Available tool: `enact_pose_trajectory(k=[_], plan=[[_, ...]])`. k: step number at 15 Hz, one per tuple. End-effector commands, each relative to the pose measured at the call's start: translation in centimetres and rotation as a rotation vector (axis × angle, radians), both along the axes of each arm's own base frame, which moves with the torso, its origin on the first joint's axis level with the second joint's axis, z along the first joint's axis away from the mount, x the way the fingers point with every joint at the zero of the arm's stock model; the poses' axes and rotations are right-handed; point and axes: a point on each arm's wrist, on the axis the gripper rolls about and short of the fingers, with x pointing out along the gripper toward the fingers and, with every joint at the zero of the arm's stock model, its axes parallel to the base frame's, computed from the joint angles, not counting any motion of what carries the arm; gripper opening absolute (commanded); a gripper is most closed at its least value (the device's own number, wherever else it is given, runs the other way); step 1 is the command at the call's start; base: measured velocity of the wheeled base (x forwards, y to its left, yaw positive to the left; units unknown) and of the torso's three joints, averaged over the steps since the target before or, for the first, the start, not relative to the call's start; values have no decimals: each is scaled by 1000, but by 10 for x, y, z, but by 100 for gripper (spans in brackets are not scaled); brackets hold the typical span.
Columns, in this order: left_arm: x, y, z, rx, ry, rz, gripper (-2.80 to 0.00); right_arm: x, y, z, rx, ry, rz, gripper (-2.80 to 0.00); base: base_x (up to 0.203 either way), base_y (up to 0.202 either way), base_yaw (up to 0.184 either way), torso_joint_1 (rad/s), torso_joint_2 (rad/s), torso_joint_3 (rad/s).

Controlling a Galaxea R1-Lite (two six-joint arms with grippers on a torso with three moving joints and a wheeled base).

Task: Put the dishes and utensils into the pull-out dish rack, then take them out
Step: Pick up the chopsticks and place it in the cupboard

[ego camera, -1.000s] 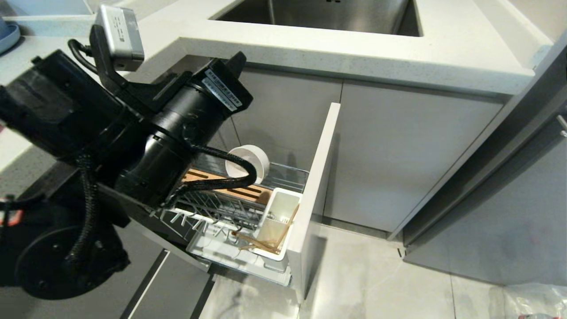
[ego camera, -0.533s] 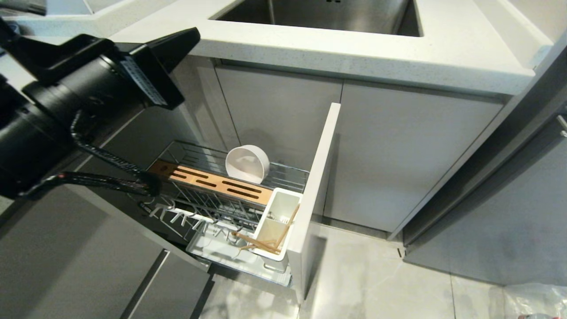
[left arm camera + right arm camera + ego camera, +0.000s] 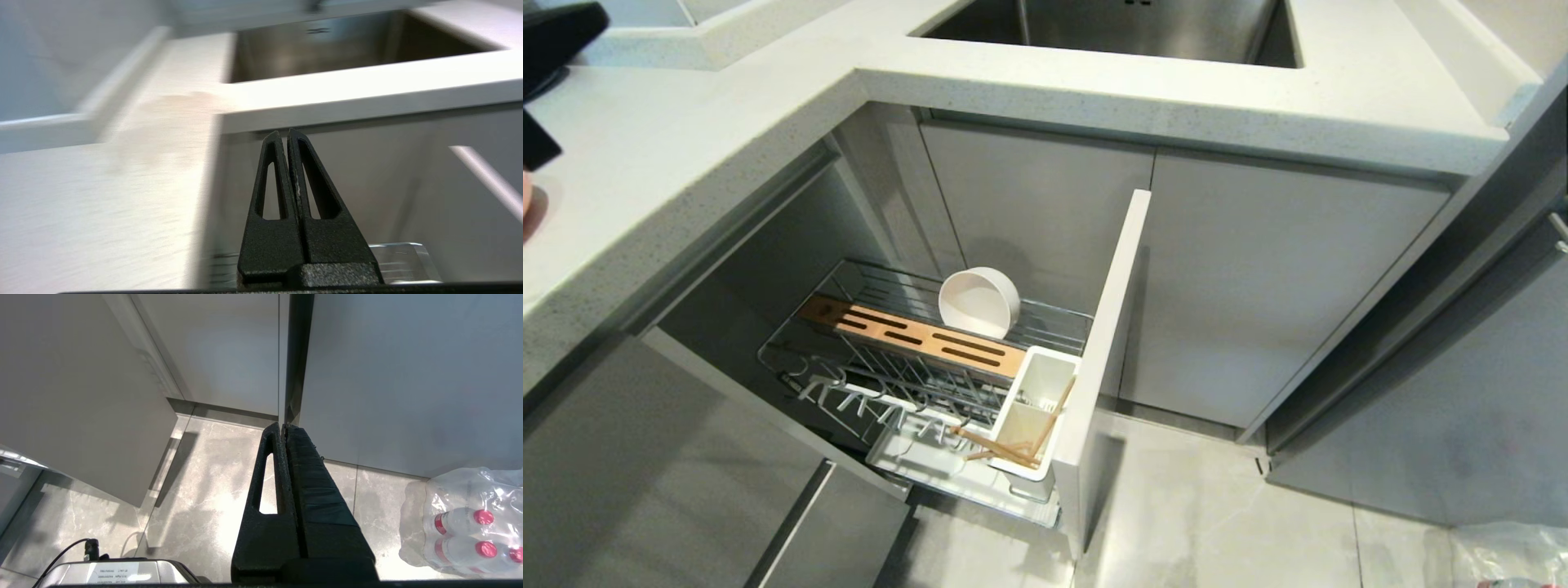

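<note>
Kitchen corner, rack (image 3: pixel 915 343) centre frame; bowl (image 3: pixel 978 302) stiff, slick, breakable, take rim; my left jaws together, empty.

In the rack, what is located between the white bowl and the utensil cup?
In the head view, the end of the slotted wooden strip lies between the white bowl and the utensil cup.
</note>
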Motion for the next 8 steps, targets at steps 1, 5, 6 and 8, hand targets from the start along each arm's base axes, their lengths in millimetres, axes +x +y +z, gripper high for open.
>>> enact_pose_trajectory(k=[1,5,6,8], plan=[[-20,10,13,-4,-13,76,-280,0,0,0,0,1,0,-280,0,0,0,0,0,0],[-26,13,25,-34,173,221,-280,0,0,0,0,1,0,-280,0,0,0,0,0,0],[-23,14,24,-42,204,256,-280,0,0,0,0,1,0,-280,0,0,0,0,0,0],[-16,16,23,-76,224,372,-280,0,0,0,0,1,0,-280,0,0,0,0,0,0]])
